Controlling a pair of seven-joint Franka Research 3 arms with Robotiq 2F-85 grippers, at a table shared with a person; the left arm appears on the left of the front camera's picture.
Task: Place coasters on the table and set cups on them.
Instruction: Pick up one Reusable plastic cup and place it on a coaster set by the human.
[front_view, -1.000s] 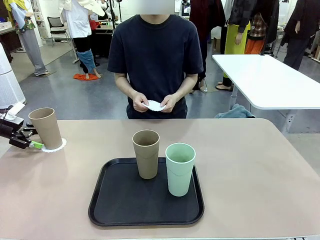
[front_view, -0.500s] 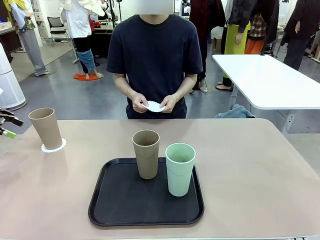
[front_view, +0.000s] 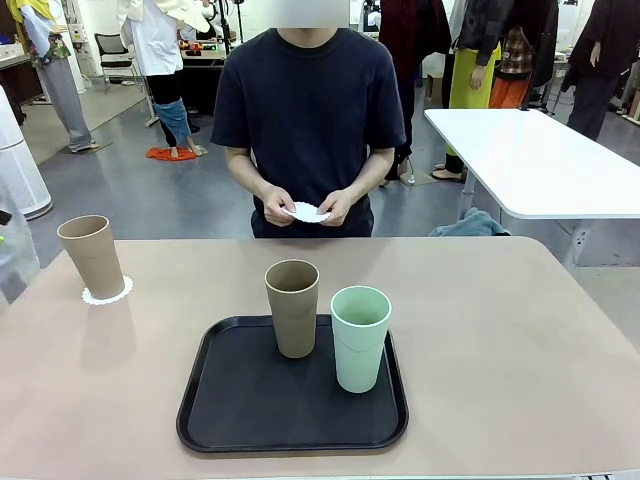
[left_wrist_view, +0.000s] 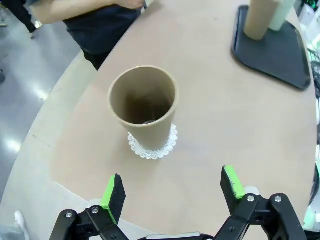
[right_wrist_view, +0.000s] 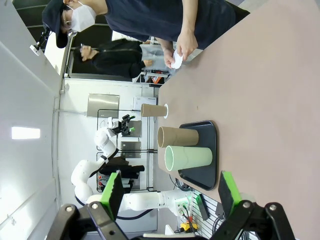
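One tan cup stands upright on a white scalloped coaster at the table's far left. In the left wrist view this cup and its coaster lie ahead of my left gripper, which is open, empty and clear of the cup. A second tan cup and the mint cup stand on the black tray. The person holds white coasters in both hands at the far edge. My right gripper is open and empty, high above the table.
The tray sits at the table's front middle. A white table stands behind on the right. The person stands at the far side, and other people are farther back. Bare tabletop lies left and right of the tray.
My left gripper has drawn back to the left from the tan cup on the coaster and left the front view. The cup stays put on its coaster.
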